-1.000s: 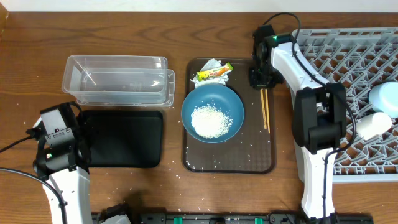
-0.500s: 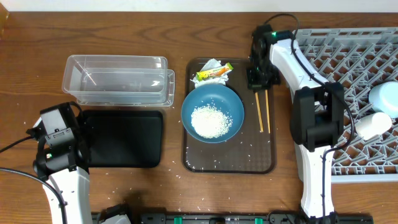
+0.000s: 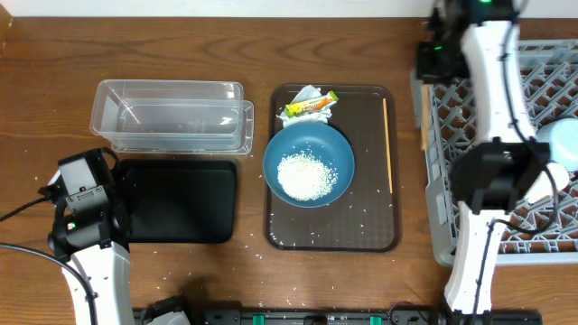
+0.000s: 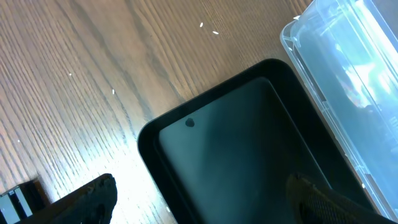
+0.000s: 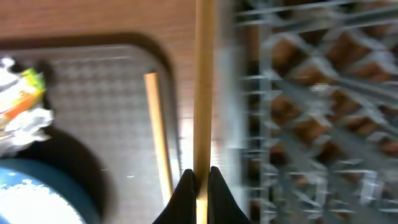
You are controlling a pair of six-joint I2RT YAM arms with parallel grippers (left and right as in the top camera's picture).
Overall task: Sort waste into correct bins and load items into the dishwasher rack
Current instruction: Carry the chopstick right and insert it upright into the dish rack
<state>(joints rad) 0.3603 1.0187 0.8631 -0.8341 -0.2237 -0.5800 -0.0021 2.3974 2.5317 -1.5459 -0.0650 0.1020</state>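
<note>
The right gripper (image 5: 200, 186) is pinched tight on one chopstick (image 5: 204, 93), which runs straight out from its fingertips above the strip of table (image 3: 54, 54) between the brown tray (image 3: 375, 236) and the left edge of the dishwasher rack (image 3: 542, 81). The second chopstick (image 3: 386, 144) lies flat on the brown tray, just beside the held one and right of the dark-blue bowl (image 3: 309, 164). The left gripper (image 4: 205, 211) hangs with jaws wide and empty over a corner of the black tray (image 4: 249, 155), next to the clear tub (image 4: 348, 68).

Overhead, close right wrist: same chopsticks (image 3: 388, 144)
</note>
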